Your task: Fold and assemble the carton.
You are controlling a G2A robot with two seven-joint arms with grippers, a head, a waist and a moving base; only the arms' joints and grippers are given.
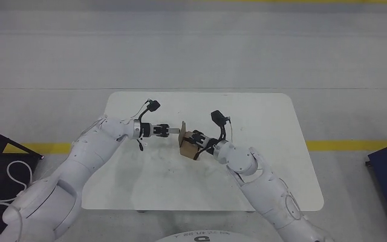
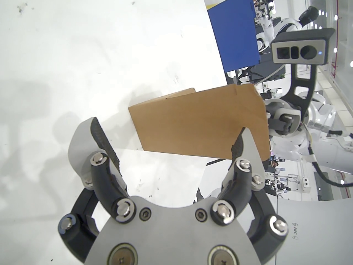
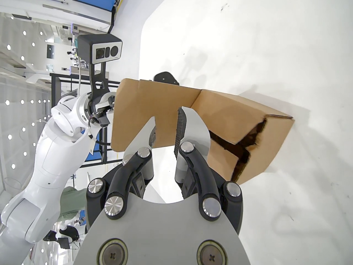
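Facing carton flap, right end effector; left end effector wide open.

The left gripper holds its fingers wide apart; the right gripper, nearly together.

- a white table with rounded corners is standing on the pale grey floor
- small dark scuffs are dotting its top
- a yellow line is running along the floor on either side of the table
- a blue panel is standing beyond the table's edge
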